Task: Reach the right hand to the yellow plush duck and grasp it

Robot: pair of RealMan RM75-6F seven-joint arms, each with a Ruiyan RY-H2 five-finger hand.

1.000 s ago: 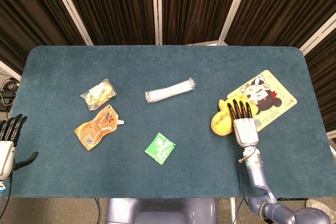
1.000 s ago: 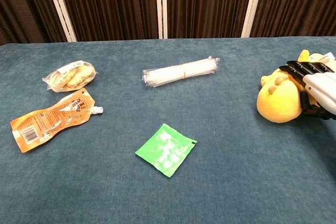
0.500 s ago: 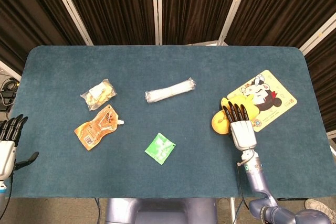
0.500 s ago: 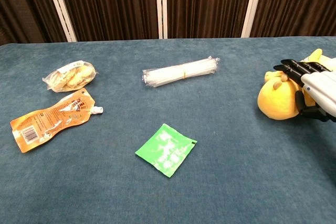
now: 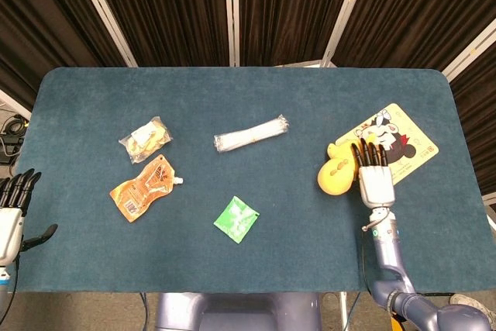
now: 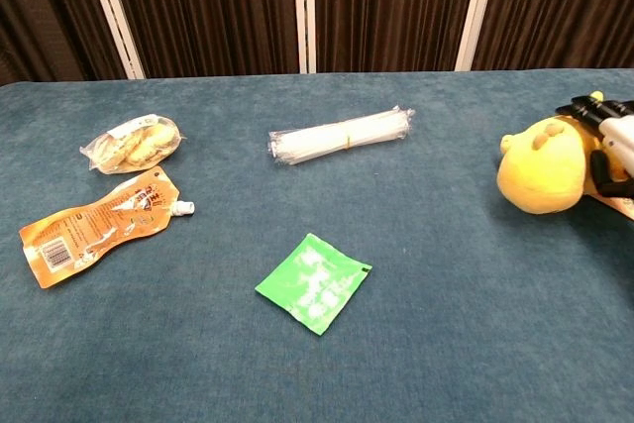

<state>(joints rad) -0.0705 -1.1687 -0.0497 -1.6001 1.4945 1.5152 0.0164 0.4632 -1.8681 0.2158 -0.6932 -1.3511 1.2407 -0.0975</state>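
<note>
Half-curled, right robot hand [image 5: 375, 177] holding duck [image 5: 339, 174].

The yellow plush duck [image 6: 540, 172] is sitting at the far right of the blue tabletop [image 6: 426, 294], the right hand [image 6: 612, 141] touching its right side. A green sachet [image 6: 313, 281] is lying near centre.

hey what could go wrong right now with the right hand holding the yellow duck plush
The right hand sits at the far right side of the yellow plush duck, fingers and thumb around it, but the grip may only pinch fabric and let the toy slip. The soft, rounded duck could also roll left, away from the hand. The flat yellow cartoon-printed card lies partly under the duck and hand, so the fingers might catch or drag it.
</note>
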